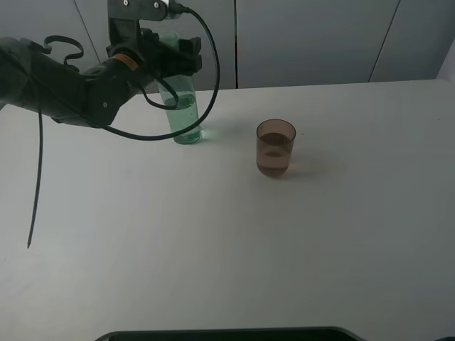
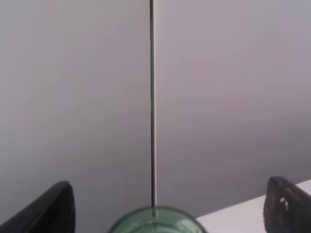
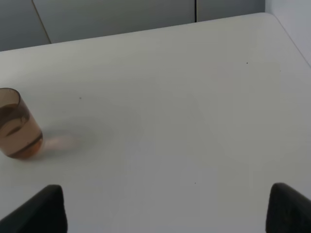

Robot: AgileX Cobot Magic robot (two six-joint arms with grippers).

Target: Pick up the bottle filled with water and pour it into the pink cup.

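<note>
The green-tinted bottle [image 1: 187,117] stands upright on the white table [image 1: 227,241] at the back left, with water in its lower part. My left gripper [image 1: 173,55] is at the bottle's upper part. In the left wrist view the bottle's open mouth [image 2: 155,221] sits between the two fingers [image 2: 53,208], which stand wide apart and clear of it, so the left gripper [image 2: 168,194] is open. The pink cup [image 1: 275,148] stands upright to the right of the bottle and also shows in the right wrist view [image 3: 17,125]. My right gripper [image 3: 165,194] is open and empty, away from the cup.
Grey wall panels [image 1: 306,39] run behind the table's back edge. A black cable [image 1: 213,71] loops from the left arm past the bottle. A dark edge [image 1: 227,332] shows at the table's front.
</note>
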